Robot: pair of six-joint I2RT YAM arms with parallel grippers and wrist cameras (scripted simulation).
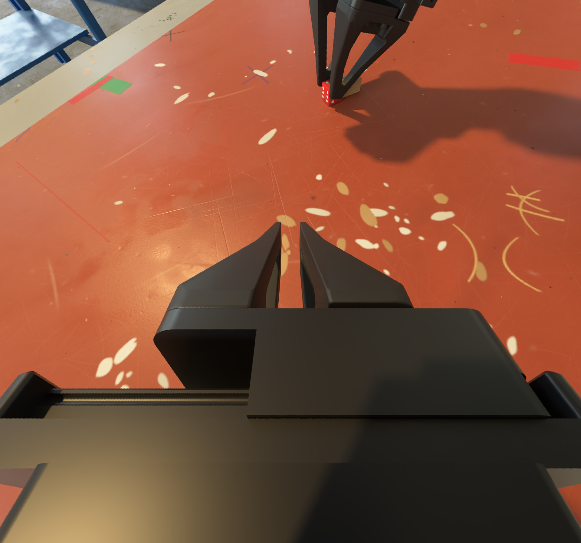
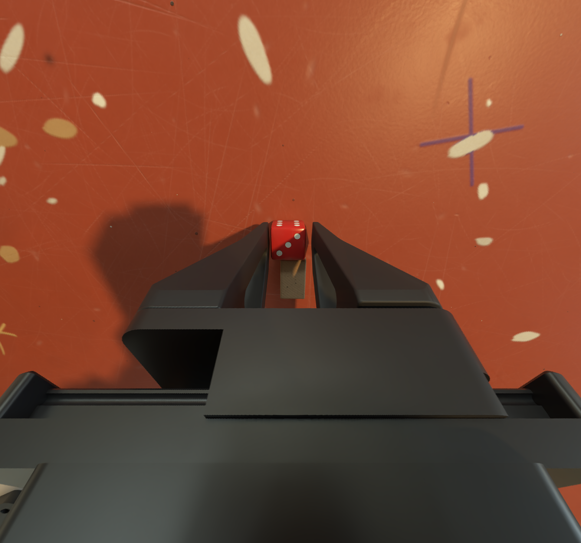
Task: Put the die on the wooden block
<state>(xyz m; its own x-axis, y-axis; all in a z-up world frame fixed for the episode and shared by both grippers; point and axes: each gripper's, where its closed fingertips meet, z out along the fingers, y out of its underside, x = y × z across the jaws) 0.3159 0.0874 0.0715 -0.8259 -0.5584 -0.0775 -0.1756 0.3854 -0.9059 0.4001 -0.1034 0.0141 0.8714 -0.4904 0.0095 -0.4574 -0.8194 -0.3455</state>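
Note:
A small red die with white pips (image 2: 287,240) rests on the red tabletop, touching the end of a small wooden block (image 2: 292,279) that lies flat beside it. My right gripper (image 2: 290,224) points straight down with its fingertips at the table, one on each side of the die. The left finger is against the die and a thin gap shows on the right. In the left wrist view the right gripper (image 1: 331,89) stands over the die (image 1: 327,94), with the block (image 1: 354,86) just behind. My left gripper (image 1: 290,224) is empty, its fingers nearly together, well short of them.
The red tabletop (image 1: 188,182) is scratched and flecked with pale paint spots. A tan table edge (image 1: 78,78) runs along the far left, with blue-legged metal benches (image 1: 37,37) beyond it. Red and green tape patches (image 1: 107,86) lie near that edge.

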